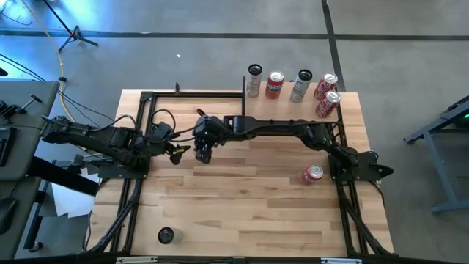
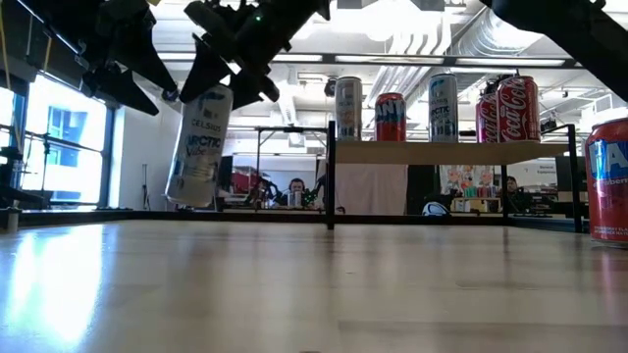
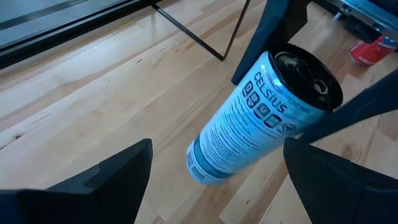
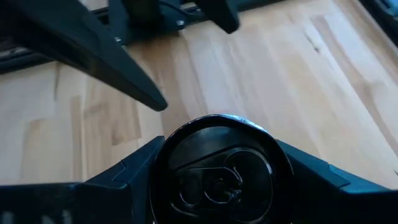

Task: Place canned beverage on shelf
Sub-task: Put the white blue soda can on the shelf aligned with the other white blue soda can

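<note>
Open-plan workshop behind, w/ people seated far off in the low view; up front a plank tabletop (image 1: pixel 242 198) w/ the shelf (image 1: pixel 293 110) at its far edge, right of centre. Five cans already stand on the shelf (image 2: pixel 437 152): two slim silver ones, an orange-red one, two red colas. Another red can (image 1: pixel 313 174) lies on the tabletop near the right arm's base, and a dark can (image 1: pixel 166 235) stands near the front-left corner.

Right gripper (image 1: pixel 204 149) is reached across to mid-table, left of centre, jaws closed on a slim pale-blue Celsius can (image 2: pixel 200 145), pinching it near the top rim. Right wrist view shows the can's dark lid (image 4: pixel 217 174) wedged between both fingers. The can hangs clear of the tabletop, tilted a bit off upright.

Left gripper (image 1: pixel 178 154) sits just beside it, jaws spread wide, holding nothing. Left wrist view looks straight at the can (image 3: pixel 261 118), its own fingers either side but apart from it.

Step, as I read it: can is lifted, carry to shelf not yet done. Could also be a handover spot, can't tell which arm is meant to finish.

Next calls for: swing the can toward the far-right, raise it above the board's level, straighten it, then set it in a free gap, likely the shelf's left end, w/o clipping the black uprights or the standing cans. Left gripper should stay clear.
</note>
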You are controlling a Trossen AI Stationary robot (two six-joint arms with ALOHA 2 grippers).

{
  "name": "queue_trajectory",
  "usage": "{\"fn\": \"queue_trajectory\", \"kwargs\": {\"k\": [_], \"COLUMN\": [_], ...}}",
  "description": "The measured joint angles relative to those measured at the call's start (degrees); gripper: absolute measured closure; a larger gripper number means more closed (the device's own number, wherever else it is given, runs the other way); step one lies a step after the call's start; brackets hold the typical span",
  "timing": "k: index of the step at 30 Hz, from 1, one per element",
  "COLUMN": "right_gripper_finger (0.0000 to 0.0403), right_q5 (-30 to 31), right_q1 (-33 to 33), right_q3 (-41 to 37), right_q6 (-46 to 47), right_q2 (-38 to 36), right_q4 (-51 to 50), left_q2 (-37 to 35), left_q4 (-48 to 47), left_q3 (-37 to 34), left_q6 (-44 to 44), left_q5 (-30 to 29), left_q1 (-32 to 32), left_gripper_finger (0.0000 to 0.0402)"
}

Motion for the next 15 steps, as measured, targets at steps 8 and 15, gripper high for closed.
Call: {"fn": "queue_trajectory", "kwargs": {"k": [8,15], "right_gripper_finger": [0.0153,0.0152], "right_q5": [-6.72,-0.75], "right_q1": [-1.21,-1.49], "right_q3": [-6.23,-15.14], "right_q6": [-2.46,3.49], "right_q2": [-0.16,-3.74], "right_q4": [5.92,12.82], "left_q2": [0.01,-0.01], "left_q4": [-0.01,-0.01], "left_q3": [0.00,0.00], "left_q6": [0.00,0.00], "left_q5": [-0.02,-0.02], "left_q1": [0.00,0.00], "left_gripper_finger": [0.0064,0.0064]}}
